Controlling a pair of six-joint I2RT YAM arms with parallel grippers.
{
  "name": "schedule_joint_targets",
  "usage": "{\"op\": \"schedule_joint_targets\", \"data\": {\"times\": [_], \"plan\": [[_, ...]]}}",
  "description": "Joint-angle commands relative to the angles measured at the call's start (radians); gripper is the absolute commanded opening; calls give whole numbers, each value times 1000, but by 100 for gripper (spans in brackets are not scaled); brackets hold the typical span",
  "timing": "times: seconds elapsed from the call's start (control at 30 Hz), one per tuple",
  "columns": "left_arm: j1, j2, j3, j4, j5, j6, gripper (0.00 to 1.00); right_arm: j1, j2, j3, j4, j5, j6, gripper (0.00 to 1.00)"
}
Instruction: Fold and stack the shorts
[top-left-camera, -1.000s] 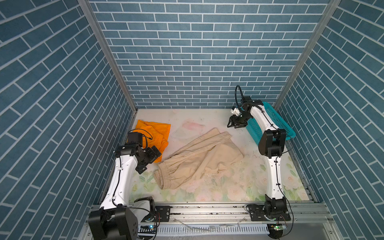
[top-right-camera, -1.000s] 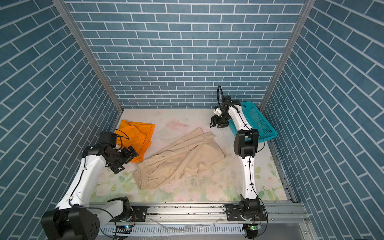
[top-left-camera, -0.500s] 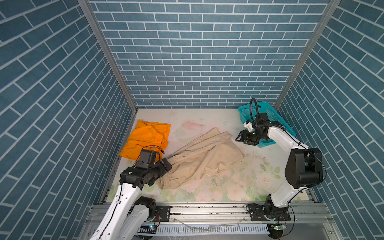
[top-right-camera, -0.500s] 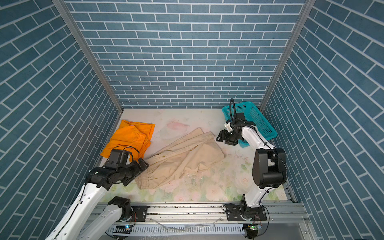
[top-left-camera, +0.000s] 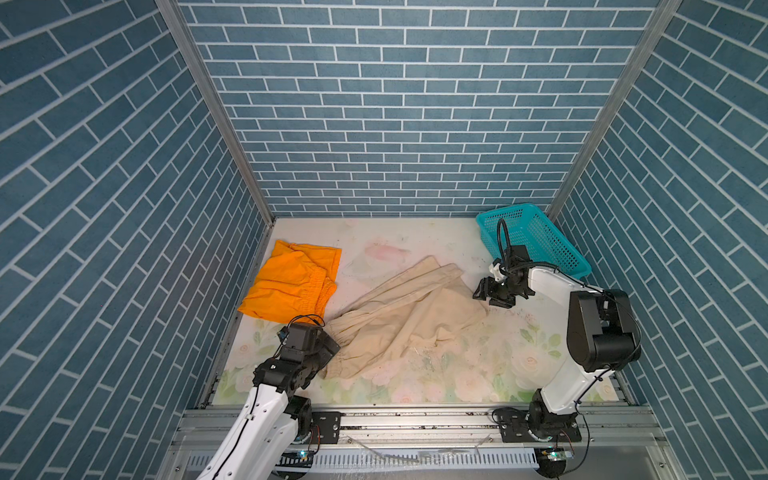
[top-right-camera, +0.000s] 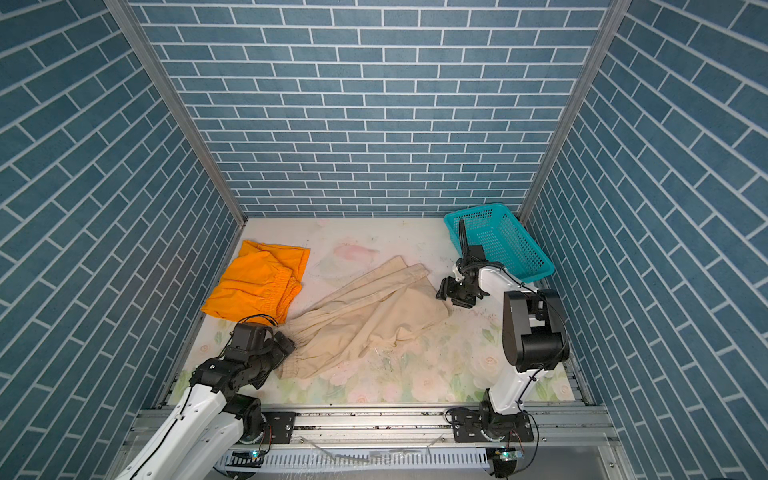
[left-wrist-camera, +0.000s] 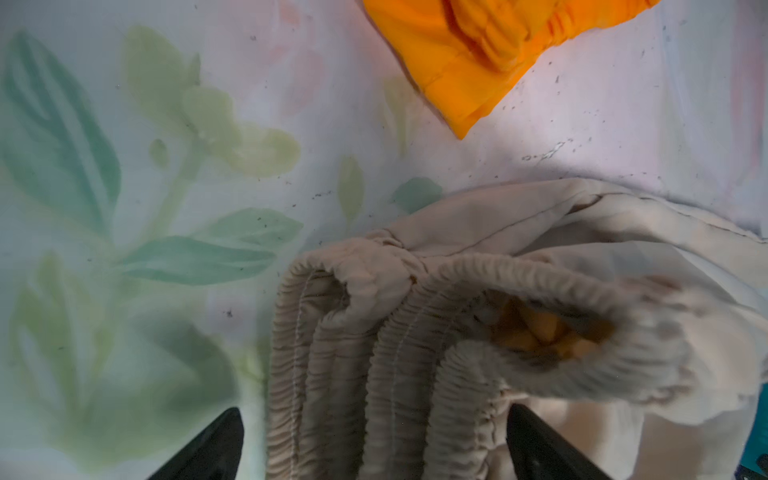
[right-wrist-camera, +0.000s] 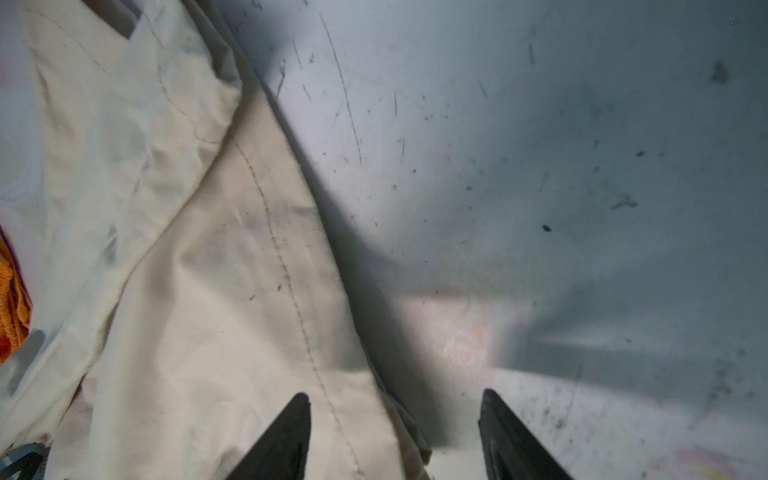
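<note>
Floral mat (top-left-camera: 457, 374) steady — left claw (left-wrist-camera: 374, 411), right claw (right-wrist-camera: 395, 395) nearer beige shorts (top-left-camera: 407, 320).

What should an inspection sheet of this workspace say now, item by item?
Surface: floral mat, dark specks and scuffs.
Job's things: orange shorts roughly folded at back left; beige shorts crumpled in the middle; not stacked.
Clutter: teal basket in back right corner.
Grippers: left gripper, jaws open astride the beige waistband; right gripper, jaws open over a beige hem; nothing held.
Cables: right wrist cable and left wrist cable, short black loops.
Surroundings: blue brick walls; metal rail in front.
</note>
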Motion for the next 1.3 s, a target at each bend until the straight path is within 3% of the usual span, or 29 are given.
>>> {"op": "schedule_joint_targets", "data": {"times": [0.0, 0.1, 0.27, 0.3, 0.43, 0.57, 0.6, 0.67, 0.77, 0.87, 0.97, 1.1, 1.27], "plan": [[-1, 43, -18, 128, 6, 26, 100, 18, 15, -48, 63, -3, 56, 59], [4, 87, -32, 221, 27, 44, 100, 22, 14, -100, 112, -25, 92, 45], [5, 237, -3, 385, 74, 138, 100, 20, -66, -197, 148, 18, 118, 1], [4, 274, 16, 396, 84, 164, 100, 20, -91, -216, 147, 35, 124, 0], [4, 438, 115, 413, 109, 264, 100, 16, -256, -344, 116, 126, 191, 0], [5, 581, 268, 367, 105, 428, 100, 17, -532, -512, 53, 194, 325, 0], [6, 613, 317, 316, 79, 463, 100, 17, -600, -540, 30, 206, 352, 7], [10, 665, 432, 185, 20, 528, 100, 17, -746, -574, -48, 240, 383, 29], [17, 680, 551, 8, -30, 552, 100, 16, -859, -536, -168, 334, 367, 50], [22, 648, 614, -122, 8, 526, 100, 14, -822, -469, -189, 344, 330, 54], [22, 600, 616, -183, 54, 493, 100, 14, -717, -431, -90, 267, 320, 55], [22, 557, 545, -9, 176, 434, 100, 14, -595, -391, 107, 173, 343, 56], [23, 598, 529, 165, 202, 350, 100, 14, -450, -324, 267, 122, 362, 56]]}}
